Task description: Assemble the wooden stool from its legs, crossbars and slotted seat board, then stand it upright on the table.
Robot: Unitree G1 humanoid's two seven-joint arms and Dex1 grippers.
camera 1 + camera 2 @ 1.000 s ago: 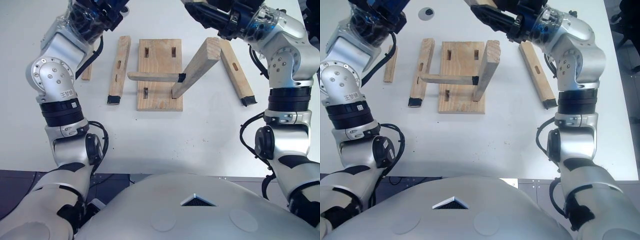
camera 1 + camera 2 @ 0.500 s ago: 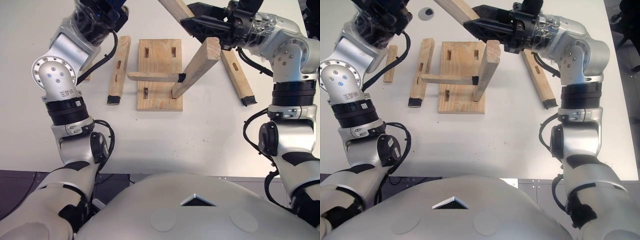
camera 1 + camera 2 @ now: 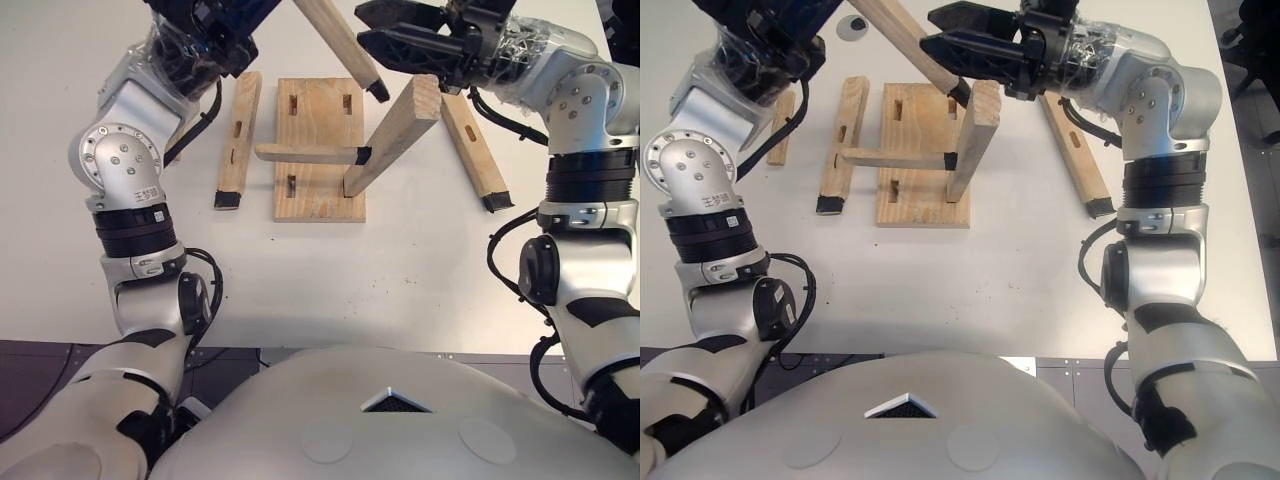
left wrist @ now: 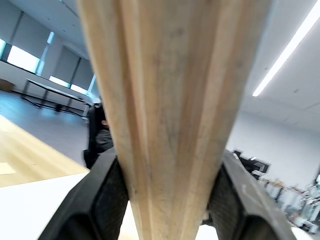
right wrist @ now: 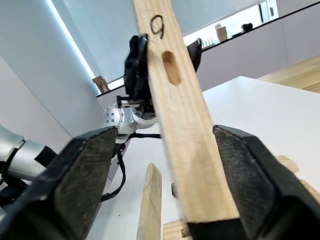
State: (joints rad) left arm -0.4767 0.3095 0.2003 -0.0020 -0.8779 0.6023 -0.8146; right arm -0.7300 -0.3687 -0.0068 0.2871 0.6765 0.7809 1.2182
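My left gripper (image 4: 167, 200) is shut on a wooden leg (image 3: 345, 50) and holds it slanted in the air over the slotted seat board (image 3: 320, 115). The leg's black-capped end hangs near the board's far right slot. My right gripper (image 3: 365, 27) is open, one finger on each side of that leg (image 5: 180, 125), with gaps showing. Another leg (image 3: 398, 130) stands tilted in the board's near right slot. A crossbar (image 3: 300, 153) sticks out leftward from it.
A loose leg (image 3: 238, 135) lies left of the board and another (image 3: 472, 145) lies to its right. A short bar (image 3: 780, 130) rests at the far left, partly under my left arm. The table's near half is bare white surface (image 3: 330, 290).
My left arm swung the held leg down and rightward over the board. The right gripper moved left until its fingers came around that leg.
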